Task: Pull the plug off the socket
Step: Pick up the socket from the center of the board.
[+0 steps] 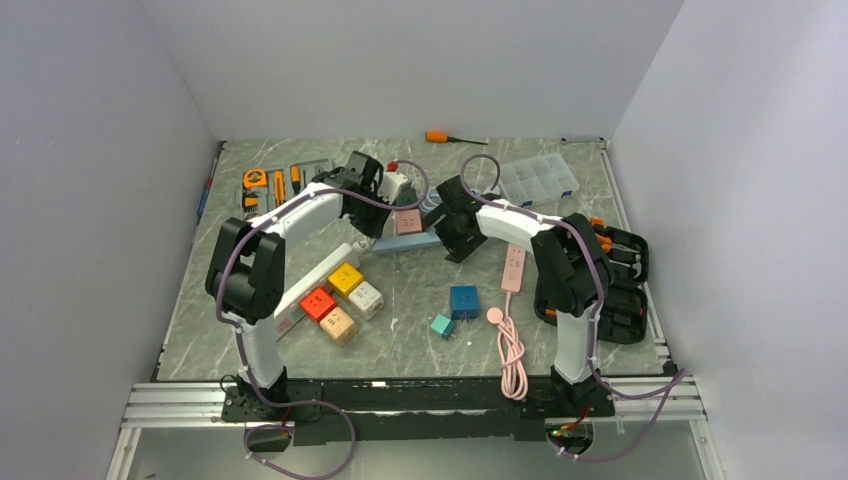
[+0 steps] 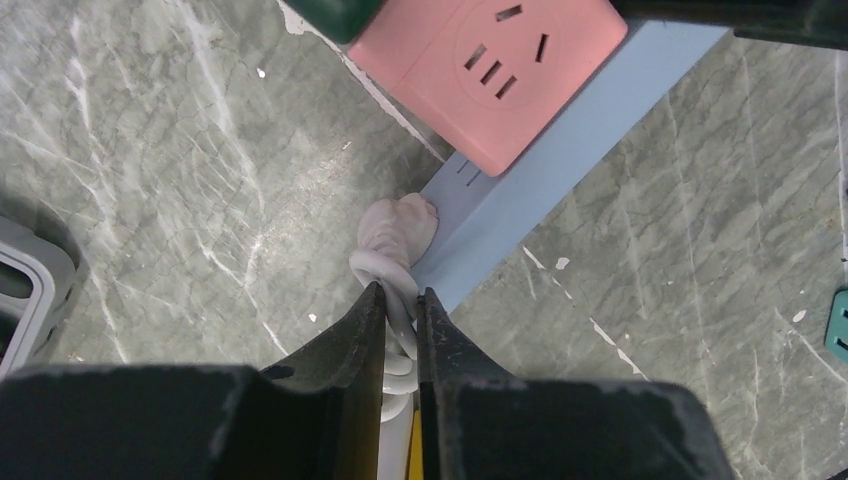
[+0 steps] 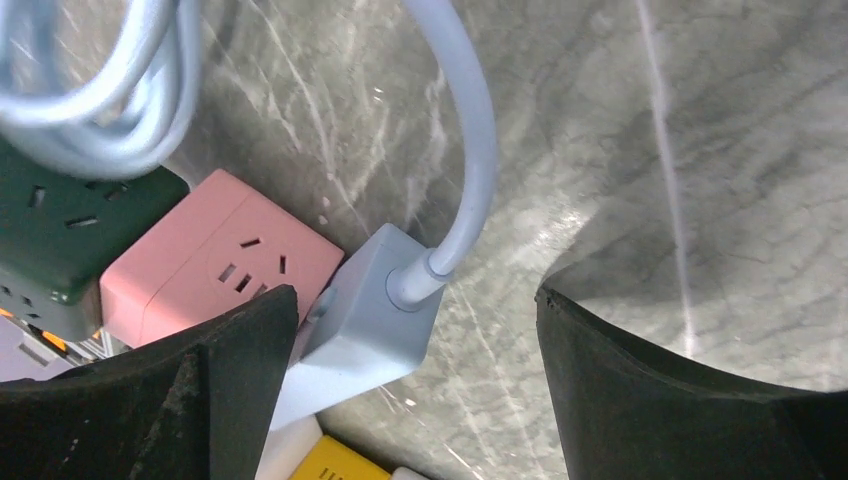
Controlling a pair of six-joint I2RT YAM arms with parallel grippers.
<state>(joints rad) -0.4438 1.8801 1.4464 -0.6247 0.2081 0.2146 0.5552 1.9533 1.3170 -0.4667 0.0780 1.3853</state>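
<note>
A light-blue power strip (image 1: 408, 241) lies mid-table with a pink cube socket (image 1: 407, 222) on it. In the left wrist view a white plug (image 2: 398, 228) sits against the long edge of the strip (image 2: 560, 160), below the pink cube (image 2: 495, 60). My left gripper (image 2: 400, 292) is shut on the plug's white cable (image 2: 400, 300), just behind the plug. My right gripper (image 3: 415, 295) is open around the strip's cable end (image 3: 365, 320), which lies nearer its left finger (image 3: 230, 370). In the top view the left gripper (image 1: 368, 232) and right gripper (image 1: 452, 240) flank the strip.
A white strip with coloured cube adapters (image 1: 340, 290) lies front left. A pink strip (image 1: 514, 265), a blue cube (image 1: 463, 300) and a teal plug (image 1: 442, 325) lie front right. A black tool case (image 1: 620, 280) sits at right, a clear organiser (image 1: 538, 180) and hand tools (image 1: 275, 185) behind.
</note>
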